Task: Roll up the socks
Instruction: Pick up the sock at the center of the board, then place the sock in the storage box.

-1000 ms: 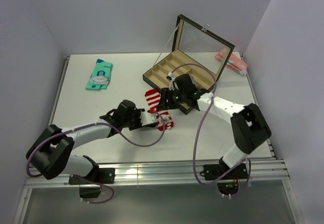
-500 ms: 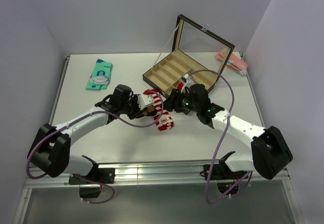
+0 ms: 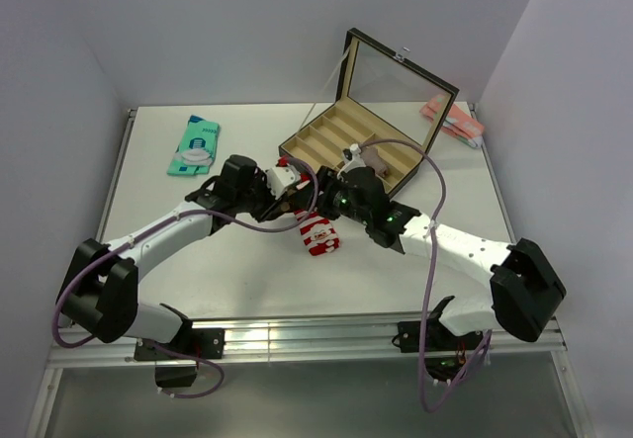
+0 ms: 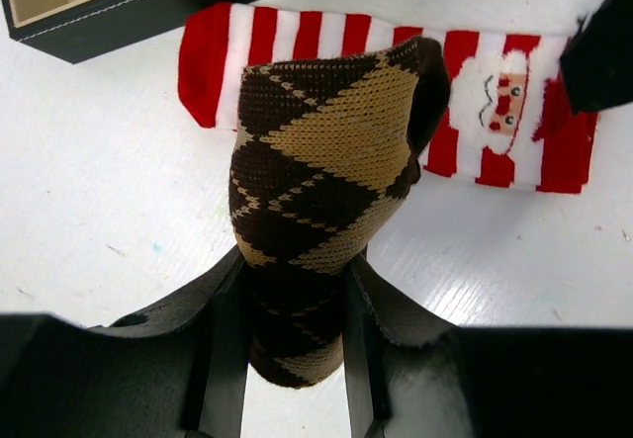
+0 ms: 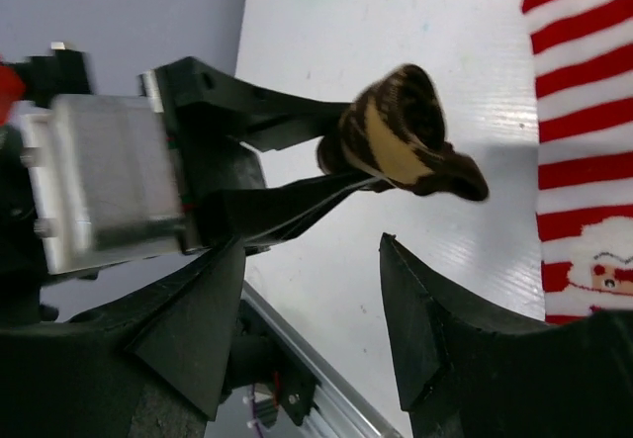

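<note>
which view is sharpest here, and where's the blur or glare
Left wrist: sharpest, the argyle sock shows every stitch, the striped sock behind it is crisp, faint sheen on the table. Right wrist: its own fingers are dark and soft, the argyle sock slightly blurred. Top external: even, soft light, glare on the metal rail.

Right wrist view crops the striped sock [image 5: 584, 131].
</note>
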